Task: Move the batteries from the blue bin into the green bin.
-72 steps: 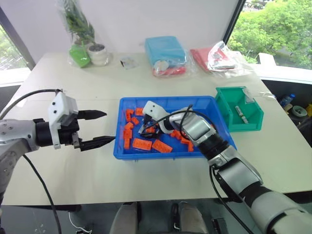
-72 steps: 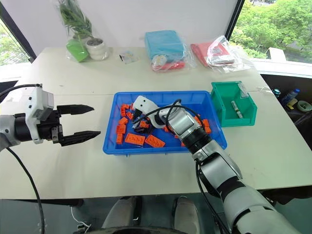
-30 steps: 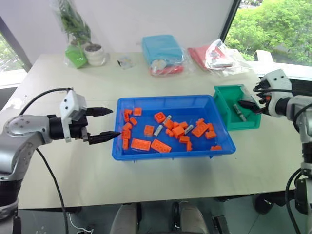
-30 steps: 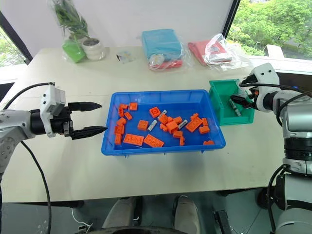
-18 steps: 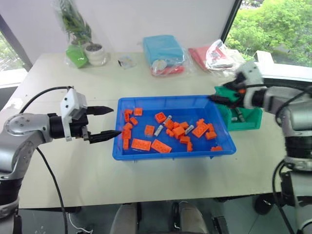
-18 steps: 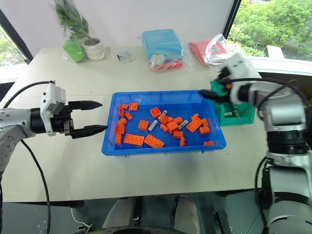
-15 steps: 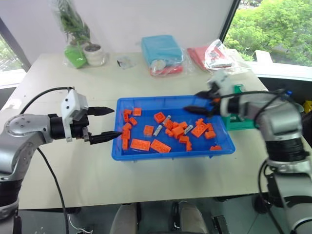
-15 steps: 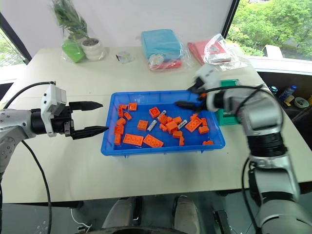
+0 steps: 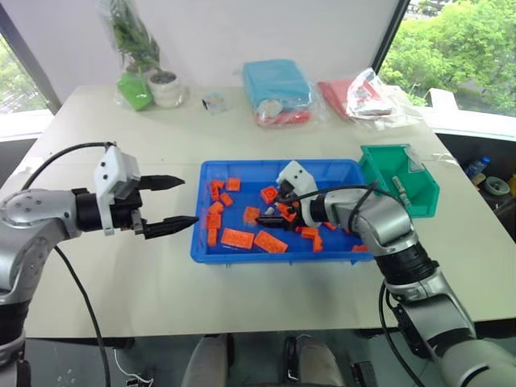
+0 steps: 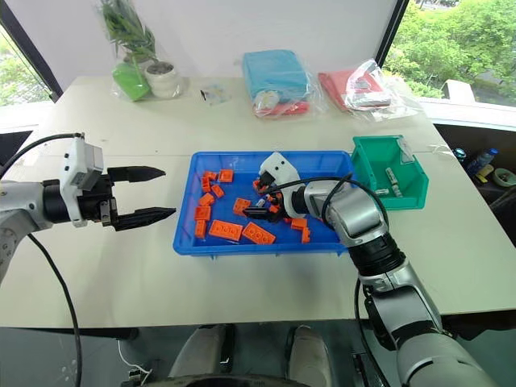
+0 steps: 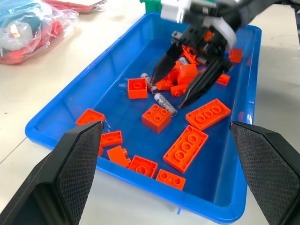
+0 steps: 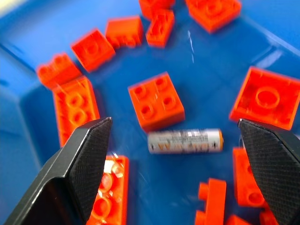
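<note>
Right hand (image 9: 272,207) reaching in over the blue bin (image 9: 242,254) from the right, forearm stretched across the bin's right half, pointing down and leftward toward the middle of the tray. Fingers spread wide, nothing between them, tips low among the orange bricks (image 9: 237,238). Seen from the right wrist, one battery (image 12: 185,141) lying flat on the blue floor directly ahead, midway between the two black fingers (image 12: 79,164) and apart from both, a square brick just beside it. From the left wrist, that same hand poised over two batteries (image 11: 165,101) near the bin's centre, finger tips straddling them, not yet closed.

Left hand (image 9: 165,203) held level above the worktop (image 9: 121,282) just off the bin's left wall, pointing rightward at the bin, arm bent out to the left. Fingers wide apart, empty.

Green bin (image 9: 421,193) on the worktop just beside the blue bin's right end, a battery (image 9: 398,187) lying inside.

Bagged bundles and a potted plant (image 9: 135,55) along the far edge of the worktop, well apart from both hands
</note>
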